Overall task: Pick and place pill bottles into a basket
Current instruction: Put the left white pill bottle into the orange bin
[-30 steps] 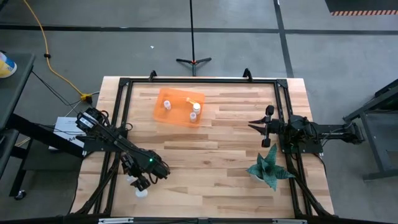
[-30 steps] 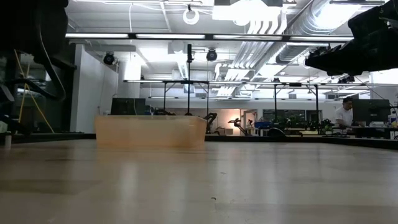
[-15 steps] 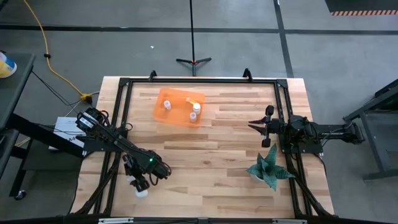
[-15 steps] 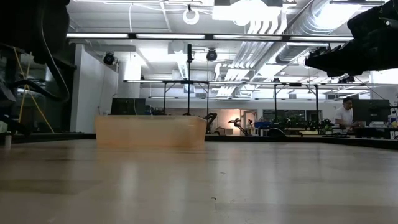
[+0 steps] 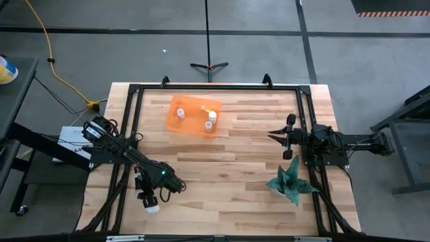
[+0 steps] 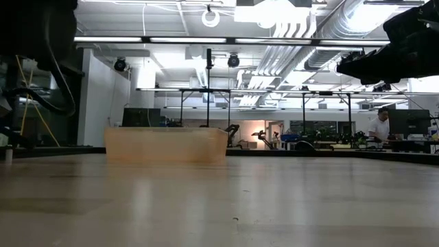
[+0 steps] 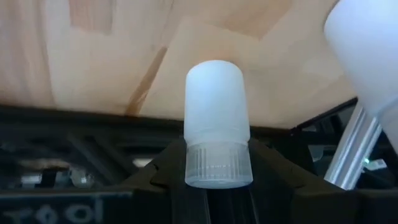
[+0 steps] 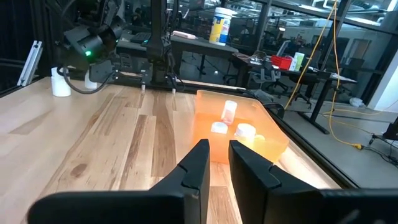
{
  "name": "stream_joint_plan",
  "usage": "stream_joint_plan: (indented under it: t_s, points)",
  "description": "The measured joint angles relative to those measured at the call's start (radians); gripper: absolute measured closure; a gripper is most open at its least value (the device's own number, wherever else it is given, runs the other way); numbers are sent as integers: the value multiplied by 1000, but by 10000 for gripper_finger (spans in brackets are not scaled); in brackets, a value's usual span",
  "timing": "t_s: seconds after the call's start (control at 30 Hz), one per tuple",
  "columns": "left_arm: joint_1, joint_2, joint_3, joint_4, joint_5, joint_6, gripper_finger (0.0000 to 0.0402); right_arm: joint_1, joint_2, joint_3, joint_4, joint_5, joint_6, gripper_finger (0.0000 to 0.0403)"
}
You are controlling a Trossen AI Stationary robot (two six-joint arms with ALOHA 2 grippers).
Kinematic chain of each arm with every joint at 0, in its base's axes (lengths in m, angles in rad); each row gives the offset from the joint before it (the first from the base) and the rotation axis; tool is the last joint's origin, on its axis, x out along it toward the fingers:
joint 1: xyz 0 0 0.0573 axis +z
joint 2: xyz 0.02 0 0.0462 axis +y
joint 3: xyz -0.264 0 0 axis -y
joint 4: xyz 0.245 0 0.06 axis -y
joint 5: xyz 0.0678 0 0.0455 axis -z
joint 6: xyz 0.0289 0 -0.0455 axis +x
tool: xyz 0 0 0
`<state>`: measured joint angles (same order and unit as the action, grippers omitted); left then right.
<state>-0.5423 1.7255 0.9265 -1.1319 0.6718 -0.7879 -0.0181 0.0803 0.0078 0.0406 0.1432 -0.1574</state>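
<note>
My left gripper (image 5: 145, 195) stands near the table's near left corner, shut on a small whitish pill bottle (image 7: 215, 118). A second pill bottle (image 5: 153, 208) stands on the wood right beside it, also seen close by in the left wrist view (image 7: 367, 56). The basket, an orange tray (image 5: 193, 115), lies at the far left of the middle with three pill bottles in it (image 5: 211, 116). My right gripper (image 5: 274, 134) hangs at the right, its fingers (image 8: 198, 163) only a narrow gap apart and nothing between them. My left gripper pinches the pill bottle by its ribbed white cap (image 7: 217, 167), one finger on each side. The bottle's body points away from the fingers, its rounded end (image 7: 214, 68) farthest from them. Whether it rests on the table I cannot tell.
A spiky green plant (image 5: 291, 183) stands at the near right. A black frame (image 5: 127, 107) runs around the tabletop, close to my left gripper. Bare wood lies between the tray and the plant. A person (image 6: 379, 126) sits far off in the room.
My left gripper has turned slightly over the pill bottle, and its fingers have drawn together onto it. The second bottle beside it and the tray have stayed put.
</note>
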Motion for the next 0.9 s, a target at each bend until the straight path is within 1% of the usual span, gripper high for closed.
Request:
stream_joint_plan:
  t_s: [0.1, 0.2, 0.3, 0.37, 0.47, 0.6, 0.73, 0.83, 0.9]
  points:
    - [42, 0, 34, -89, 4, 48, 232, 0, 0, 0, 0, 0, 1, 352]
    - [108, 0, 96, -198, -42, 125, 232, 0, 0, 0, 0, 0, 3, 356]
    - [183, 0, 178, -299, -138, 213, 232, 0, 0, 0, -1, -1, 3, 356]
    - [244, 0, 238, -367, -227, 281, 231, 0, 0, 0, -1, -1, 3, 354]
    - [352, 0, 335, -416, -354, 376, 227, 0, 0, 0, -2, -2, 3, 351]
    - [506, 0, 477, -434, -510, 495, 228, 0, 0, 0, -3, -9, 4, 351]
    - [641, 0, 601, -401, -633, 609, 229, 0, 0, 0, -6, -22, 4, 355]
    - [727, 0, 665, -351, -681, 688, 226, 0, 0, 0, -8, -31, 4, 356]
    - [773, 9, 693, -309, -688, 736, 226, 0, 0, 0, -8, -38, 4, 355]
